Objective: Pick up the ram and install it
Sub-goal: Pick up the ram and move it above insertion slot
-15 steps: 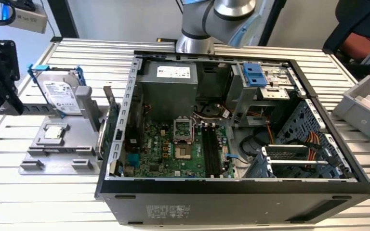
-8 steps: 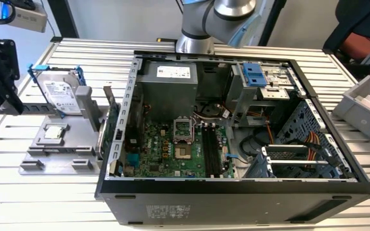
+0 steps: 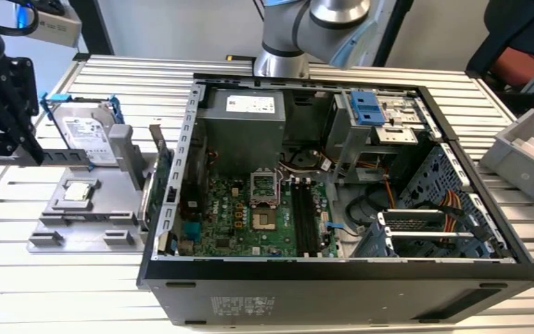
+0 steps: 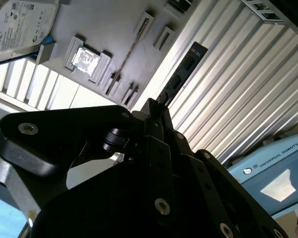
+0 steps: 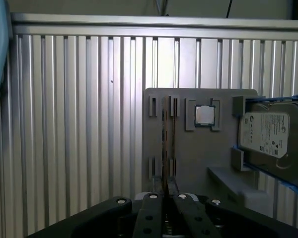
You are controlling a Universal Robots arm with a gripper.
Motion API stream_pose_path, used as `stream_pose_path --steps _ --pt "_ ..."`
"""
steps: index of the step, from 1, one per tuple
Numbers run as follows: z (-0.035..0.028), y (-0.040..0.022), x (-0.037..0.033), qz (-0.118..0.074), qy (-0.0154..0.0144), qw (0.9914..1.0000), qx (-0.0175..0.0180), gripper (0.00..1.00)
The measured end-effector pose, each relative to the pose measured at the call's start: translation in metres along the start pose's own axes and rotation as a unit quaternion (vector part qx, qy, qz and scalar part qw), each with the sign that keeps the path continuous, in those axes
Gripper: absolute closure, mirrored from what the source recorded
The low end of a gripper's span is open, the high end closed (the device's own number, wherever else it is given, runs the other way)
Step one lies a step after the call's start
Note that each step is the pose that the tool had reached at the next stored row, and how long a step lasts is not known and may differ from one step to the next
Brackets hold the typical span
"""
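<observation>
Pressure sits on the ram [image 4: 183, 73]: the gripper [image 4: 158, 103] pinches one end of the dark stick, and the other end juts free over a grey fixture plate. In the first wrist view the ram shows edge-on, in line with the slotted posts of the grey fixture plate [image 5: 198, 153] that also carries a processor chip [image 5: 205, 115] and a hard drive [image 5: 270, 134] with blue clips. The open computer case [image 3: 341, 292] lies toward the exterior view's right of that plate.
</observation>
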State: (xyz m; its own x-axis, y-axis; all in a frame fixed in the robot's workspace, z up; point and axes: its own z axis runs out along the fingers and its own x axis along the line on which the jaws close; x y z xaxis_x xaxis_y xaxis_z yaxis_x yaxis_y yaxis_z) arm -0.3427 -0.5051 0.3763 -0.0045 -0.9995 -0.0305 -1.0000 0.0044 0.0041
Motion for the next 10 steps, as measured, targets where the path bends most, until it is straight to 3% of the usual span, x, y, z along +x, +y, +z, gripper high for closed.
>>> stream_pose_path --steps 6,10 --pt "-0.0001 -0.0078 0.0 0.0 0.0001 1.0 -0.0002 1.0" --pt "0.0 -0.0077 -0.0001 0.0 0.0 1.0 -0.0002 1.0"
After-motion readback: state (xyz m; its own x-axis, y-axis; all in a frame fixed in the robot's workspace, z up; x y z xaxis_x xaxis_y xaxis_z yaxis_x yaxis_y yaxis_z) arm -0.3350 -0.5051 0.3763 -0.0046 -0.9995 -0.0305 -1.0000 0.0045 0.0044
